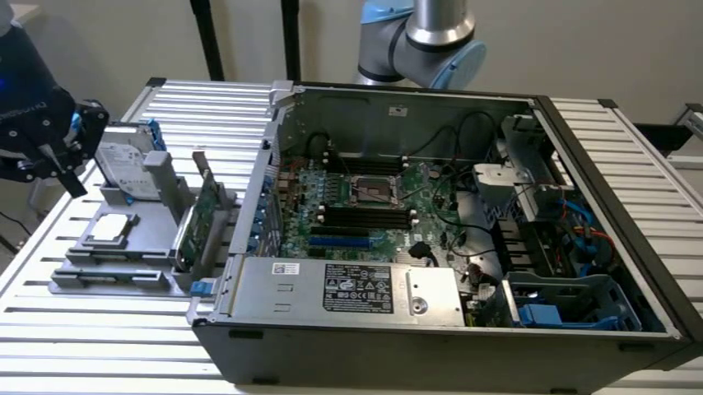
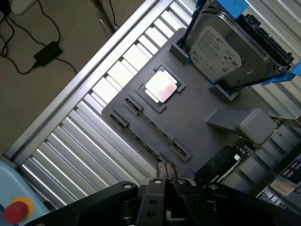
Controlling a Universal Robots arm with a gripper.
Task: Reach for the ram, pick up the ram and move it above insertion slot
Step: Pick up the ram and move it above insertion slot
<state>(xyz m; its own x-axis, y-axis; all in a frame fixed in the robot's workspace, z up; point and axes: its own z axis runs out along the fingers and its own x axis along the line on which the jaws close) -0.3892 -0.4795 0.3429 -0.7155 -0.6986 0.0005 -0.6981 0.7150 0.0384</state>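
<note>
The ram (image 2: 148, 137) sits edge-on in its slot along the grey holder (image 2: 197, 117), just ahead of the fingertips (image 2: 161, 169) and untouched — this looks like step 1, the reach. The gripper (image 2: 164, 171) is clenched on nothing; the CPU (image 2: 161, 87) and hard drive (image 2: 221, 47) lie farther beyond. A grasp would likely need the fingers parted and squared to the thin board

Arm (image 1: 423, 37): silver-grey metal tube section; rounded joint housings with pale blue caps.
Wrist unit (image 1: 22, 107): black casing, faint pale lettering across it, a blue glow near the upper edge.
Gripper (image 2: 164, 170): matte black, angular linkage bars joined by round pivot pins. Its fingers (image 1: 68, 173) are narrow, dark and straight.
</note>
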